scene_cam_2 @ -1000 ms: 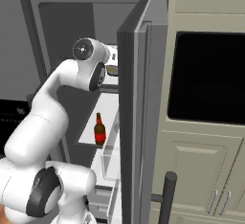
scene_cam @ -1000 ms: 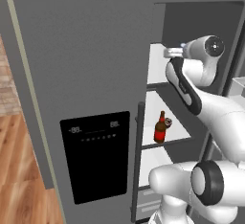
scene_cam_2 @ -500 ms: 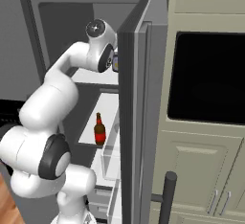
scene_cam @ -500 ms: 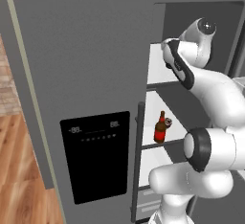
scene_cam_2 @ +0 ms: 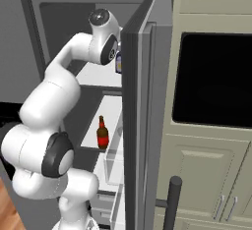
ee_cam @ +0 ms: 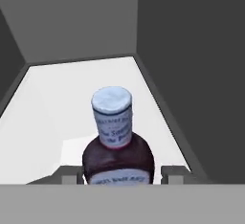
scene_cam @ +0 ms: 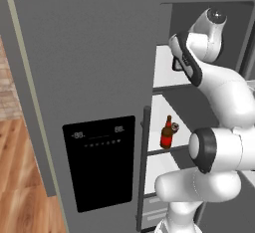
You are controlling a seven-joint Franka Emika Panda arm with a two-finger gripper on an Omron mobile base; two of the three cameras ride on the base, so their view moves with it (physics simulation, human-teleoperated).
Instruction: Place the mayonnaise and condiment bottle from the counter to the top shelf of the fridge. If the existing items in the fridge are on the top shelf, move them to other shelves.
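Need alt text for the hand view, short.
A dark purple condiment bottle with a pale cap stands between the end effector fingertips, seen from above and close up. Beneath it a white shelf stretches back to grey fridge walls.

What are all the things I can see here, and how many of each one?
Dark purple condiment bottle with pale cap: one, standing between the gripper's fingers, over the white top shelf.
White top shelf: one, uppermost panel inside the fridge.
Red bottle with dark brown neck: one, upright on a lower white shelf.
Small round brownish thing: one, just beside the red bottle; too small to name.
Tall grey fridge: one, door open, black display panel on its closed side.
Cream cabinet with a black oven window: one, right of the fridge.
Wooden floor: brown, lower left.
White robot arm: one, reaching into the fridge.
Gripper: one, around the purple bottle.
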